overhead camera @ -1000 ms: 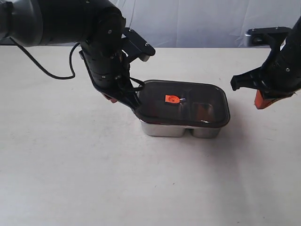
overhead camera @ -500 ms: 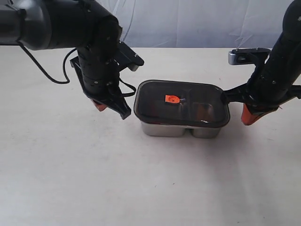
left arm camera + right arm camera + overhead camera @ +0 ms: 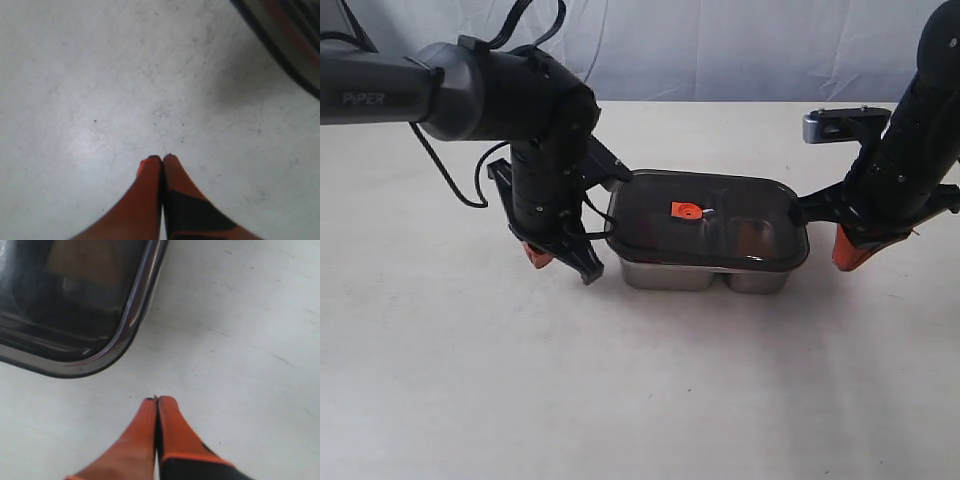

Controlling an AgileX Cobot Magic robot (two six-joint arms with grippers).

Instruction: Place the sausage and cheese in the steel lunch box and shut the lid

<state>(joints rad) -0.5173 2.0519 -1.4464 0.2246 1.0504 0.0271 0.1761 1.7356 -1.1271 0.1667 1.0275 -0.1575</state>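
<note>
**A:** Where's the lid (image 3: 705, 222) at?
**B:** Sitting on the steel lunch box (image 3: 665, 275), mid-surface (image 3: 640, 400). Left jaws are pinched together, empty, just beside its left end. Right jaws same, beside the right end. Contents are too murky to tell.

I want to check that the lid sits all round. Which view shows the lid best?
The exterior view: the whole lid shows there, lying on the box, its orange valve up. The right wrist view catches only one rounded corner; the left wrist view, a blurred strip of its edge.
</note>
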